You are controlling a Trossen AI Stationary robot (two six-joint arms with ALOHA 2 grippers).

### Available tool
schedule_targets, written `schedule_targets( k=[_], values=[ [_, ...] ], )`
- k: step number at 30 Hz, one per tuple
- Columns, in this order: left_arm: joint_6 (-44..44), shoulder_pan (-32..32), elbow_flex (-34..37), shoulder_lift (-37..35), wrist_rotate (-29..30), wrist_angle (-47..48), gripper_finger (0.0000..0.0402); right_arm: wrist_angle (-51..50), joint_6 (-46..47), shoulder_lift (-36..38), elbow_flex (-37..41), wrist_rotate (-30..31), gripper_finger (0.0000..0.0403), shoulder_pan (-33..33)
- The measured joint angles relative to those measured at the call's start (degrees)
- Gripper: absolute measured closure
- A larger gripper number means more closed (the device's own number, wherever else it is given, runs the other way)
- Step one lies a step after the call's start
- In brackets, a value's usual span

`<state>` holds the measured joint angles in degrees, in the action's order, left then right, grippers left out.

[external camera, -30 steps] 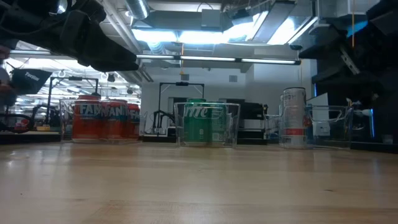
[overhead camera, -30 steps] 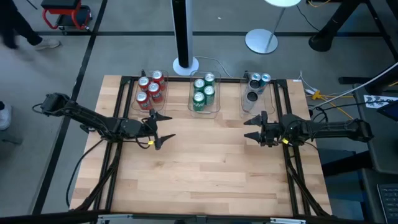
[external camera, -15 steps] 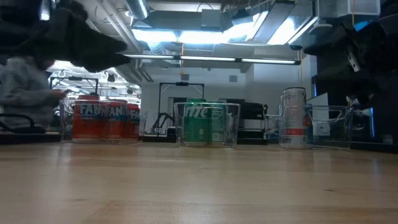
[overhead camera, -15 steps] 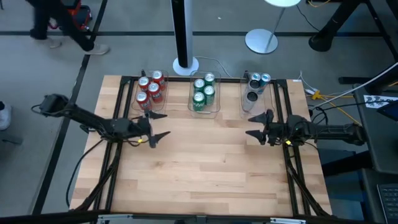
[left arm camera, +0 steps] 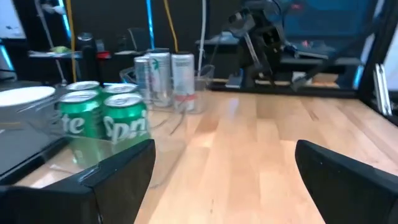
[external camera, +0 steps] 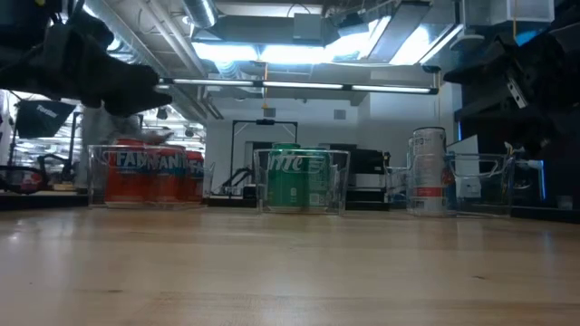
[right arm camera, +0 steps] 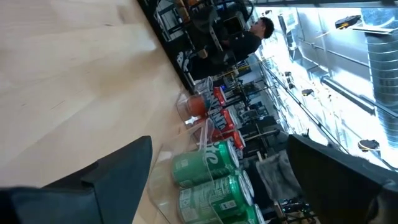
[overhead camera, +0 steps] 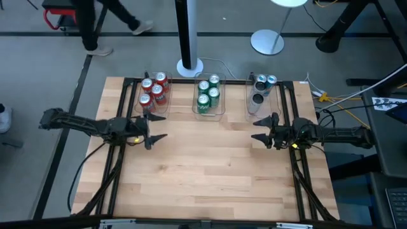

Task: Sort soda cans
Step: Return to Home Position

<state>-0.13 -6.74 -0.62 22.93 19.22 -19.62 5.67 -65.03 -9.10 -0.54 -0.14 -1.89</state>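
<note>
Dark L hand (overhead camera: 159, 126) further left vs. prev.

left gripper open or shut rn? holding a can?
Open, empty. In the left wrist view the left gripper has its fingers wide apart, with only bare table between them.

Black jointed arms (overhead camera: 82, 123) carry yellow wrist marks; left hand (overhead camera: 157, 126) and right hand (overhead camera: 256, 129) taper to points.
</note>
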Motion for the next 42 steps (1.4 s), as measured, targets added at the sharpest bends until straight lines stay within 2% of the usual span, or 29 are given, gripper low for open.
schedule_targets(
  k=[10,13,22,42],
  values=[
    [-0.5,2.9,0.0,-19.5,0.0,16.6,0.0027,0.6,0.0,1.3,0.0,-1.4,0.0033,0.0],
    [0.3,3.2,0.0,-22.7,-1.6,16.6,0.0027,-0.8,0.0,3.0,0.1,-1.4,0.0033,0.0],
    [-1.0,3.4,0.0,-22.5,-0.8,16.7,0.0027,-4.5,1.1,9.1,0.1,-0.8,0.0033,0.0],
    [0.2,3.6,0.0,-22.4,-0.6,16.7,0.0027,-4.7,1.6,8.7,0.1,-0.5,0.0033,0.0]
  ],
)
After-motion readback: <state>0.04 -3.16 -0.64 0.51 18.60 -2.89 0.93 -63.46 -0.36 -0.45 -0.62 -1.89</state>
